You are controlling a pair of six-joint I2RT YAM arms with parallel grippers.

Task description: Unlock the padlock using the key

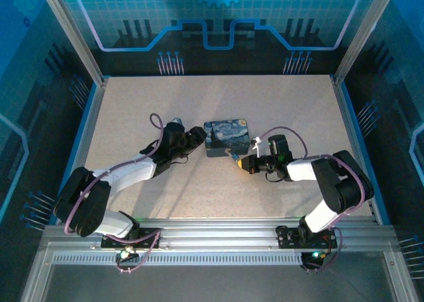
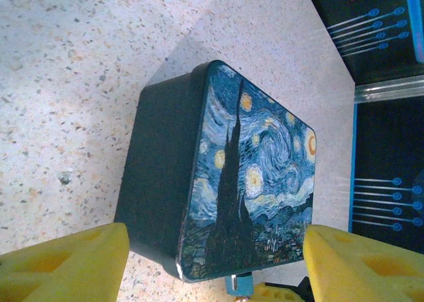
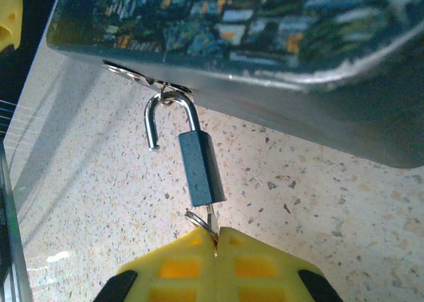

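the right gripper point(image 3: 215, 244) has its yellow fingers point(image 3: 179, 269) pressed together on the key point(image 3: 211, 217), whose thin blade runs up out of the seam between them into the bottom of the padlock point(image 3: 201, 168); a small silvery key ring point(image 3: 197, 220) sits just left of the blade, against the fingertips

the padlock's dark bluish body stands tilted just above the speckled tabletop point(image 3: 318, 202); its shackle point(image 3: 169, 103) is sprung, the right leg seated in the body and the left leg hanging free beside it, and the bend is hooked through a small metal loop point(image 3: 162, 89) on the near wall of the starry-night painted tin point(image 3: 278, 24)

from above, the tin point(image 1: 227, 136) lies near the middle of the table, with the right gripper point(image 1: 246, 163) at its near right corner and the padlock point(image 1: 233, 155) between them

the left gripper point(image 1: 197, 137) is just left of the tin, its yellow fingers point(image 2: 66, 265) spread wide apart and holding nothing, the tin's dark side wall and painted lid point(image 2: 252, 176) just beyond them
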